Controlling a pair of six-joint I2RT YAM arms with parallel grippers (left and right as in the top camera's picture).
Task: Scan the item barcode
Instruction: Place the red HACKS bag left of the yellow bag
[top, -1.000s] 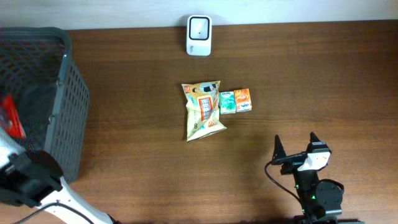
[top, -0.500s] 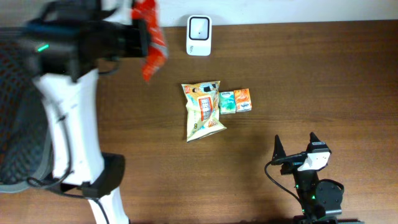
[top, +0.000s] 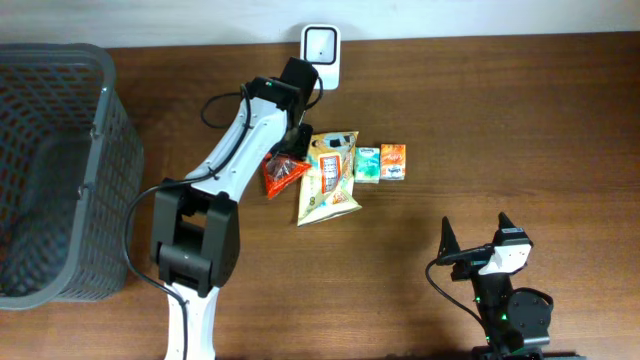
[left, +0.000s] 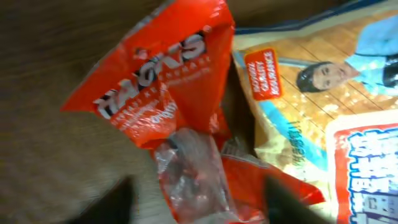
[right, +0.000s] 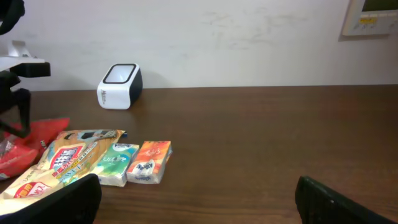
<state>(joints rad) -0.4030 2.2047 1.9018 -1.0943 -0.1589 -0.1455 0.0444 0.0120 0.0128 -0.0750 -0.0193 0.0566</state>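
Brown desk (top: 500, 120) carries a red snack bag (left: 165, 106) touching a yellow snack bag (left: 323, 124). It lies between the spread fingers of the left pincer (left: 205, 202) — loose, ungripped.

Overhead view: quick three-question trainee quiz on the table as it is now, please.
1. True or false: the white box-shaped barcode scanner stands at the brown wooden table's far edge.
2. Which claw stands open, away from the items?
3. The red crinkly foil snack packet lies: A) on the scanner; B) beside the yellow printed snack bag; C) off the table.
Key: 1 true; 2 the right claw; 3 B.
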